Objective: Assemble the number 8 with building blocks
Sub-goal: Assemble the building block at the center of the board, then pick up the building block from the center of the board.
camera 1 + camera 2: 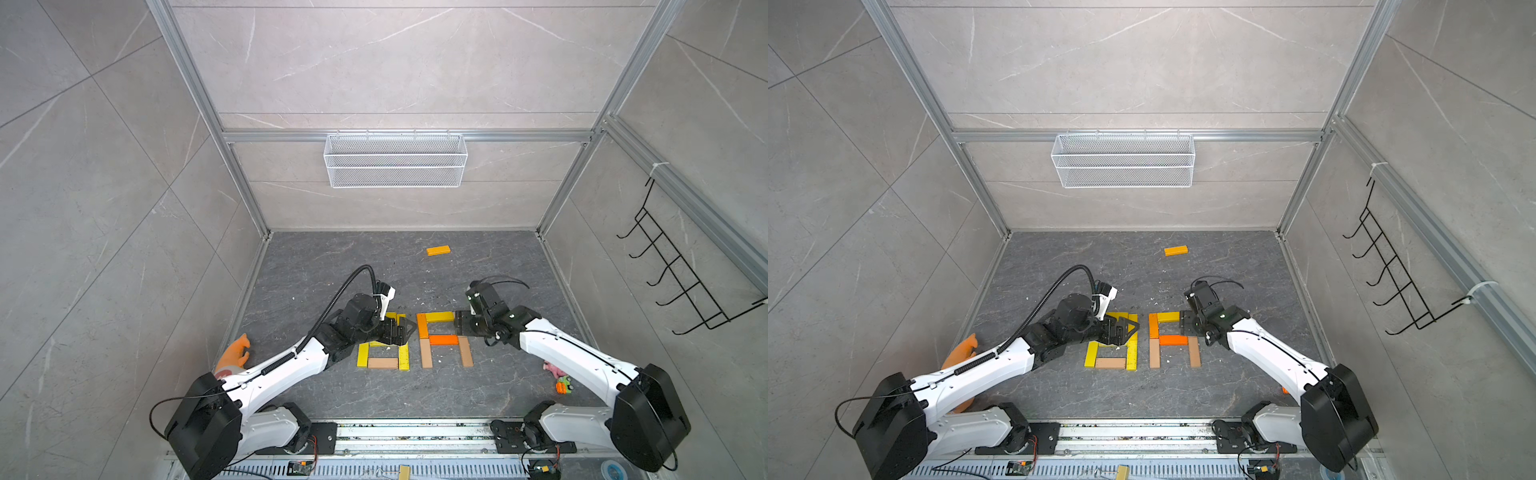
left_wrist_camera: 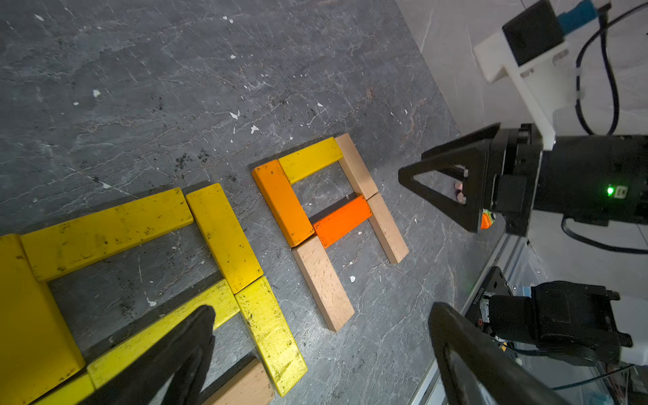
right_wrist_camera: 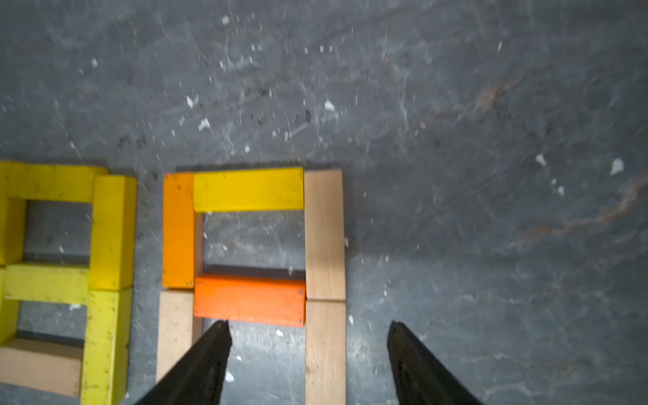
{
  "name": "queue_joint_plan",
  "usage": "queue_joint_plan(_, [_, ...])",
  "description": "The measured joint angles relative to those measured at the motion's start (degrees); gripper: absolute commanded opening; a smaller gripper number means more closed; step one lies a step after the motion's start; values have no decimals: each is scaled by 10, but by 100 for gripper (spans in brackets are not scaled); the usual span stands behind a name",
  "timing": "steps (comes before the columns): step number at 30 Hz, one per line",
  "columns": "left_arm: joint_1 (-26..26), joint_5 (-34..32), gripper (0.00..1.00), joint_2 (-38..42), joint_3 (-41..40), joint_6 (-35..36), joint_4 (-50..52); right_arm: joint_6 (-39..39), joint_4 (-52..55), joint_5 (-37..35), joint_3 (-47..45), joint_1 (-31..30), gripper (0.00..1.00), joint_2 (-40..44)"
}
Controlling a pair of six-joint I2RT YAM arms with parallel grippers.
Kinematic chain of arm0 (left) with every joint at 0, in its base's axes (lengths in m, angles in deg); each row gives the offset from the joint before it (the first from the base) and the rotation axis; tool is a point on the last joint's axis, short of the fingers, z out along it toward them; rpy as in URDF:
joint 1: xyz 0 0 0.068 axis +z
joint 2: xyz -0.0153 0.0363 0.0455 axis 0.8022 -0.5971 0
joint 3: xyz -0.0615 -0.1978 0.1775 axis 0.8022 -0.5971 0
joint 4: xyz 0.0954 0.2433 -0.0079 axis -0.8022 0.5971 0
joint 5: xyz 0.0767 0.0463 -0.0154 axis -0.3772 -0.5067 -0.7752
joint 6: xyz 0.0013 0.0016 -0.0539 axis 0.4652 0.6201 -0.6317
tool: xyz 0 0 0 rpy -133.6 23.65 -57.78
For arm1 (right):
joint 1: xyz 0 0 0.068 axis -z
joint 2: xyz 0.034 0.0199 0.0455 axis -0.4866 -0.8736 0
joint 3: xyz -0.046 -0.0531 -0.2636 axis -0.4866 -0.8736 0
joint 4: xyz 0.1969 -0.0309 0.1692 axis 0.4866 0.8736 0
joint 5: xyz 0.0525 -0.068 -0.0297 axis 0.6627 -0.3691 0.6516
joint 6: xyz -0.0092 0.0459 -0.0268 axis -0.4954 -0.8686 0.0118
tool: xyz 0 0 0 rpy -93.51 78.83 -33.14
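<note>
Below the wire basket [image 1: 395, 160], yellow, orange and tan building blocks [image 1: 440, 338] lie flat in two side-by-side figures, a spare orange block [image 1: 438, 250] nearer the basket; left gripper [image 1: 402, 330] and right gripper [image 3: 308, 324] jaws spread, gripping nothing.

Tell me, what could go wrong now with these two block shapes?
1. The right fingers hang open above a tan bar; a dip back down could knock it out of line.
2. The left fingers hang open just over the yellow shape and might nudge its bars.
3. The orange-and-tan shape lacks its bottom bar, and the only spare block I see lies far at the back, a long reach.
</note>
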State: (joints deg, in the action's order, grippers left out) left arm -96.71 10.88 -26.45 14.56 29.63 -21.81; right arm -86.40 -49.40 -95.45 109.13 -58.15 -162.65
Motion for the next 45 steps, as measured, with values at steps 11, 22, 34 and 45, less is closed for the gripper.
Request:
queue_joint_plan(11, [0,-11,97,9,2,-10,28,100,-99,84,181,95,93,-192])
queue_joint_plan(22, [0,-20,97,9,10,-41,30,161,-136,145,355,146,95,-381])
queue_joint_plan(34, [0,-20,97,-36,47,-60,28,181,-125,169,510,170,94,-517])
queue_joint_plan(45, [0,-20,97,-59,57,-66,31,180,-87,186,641,177,95,-605])
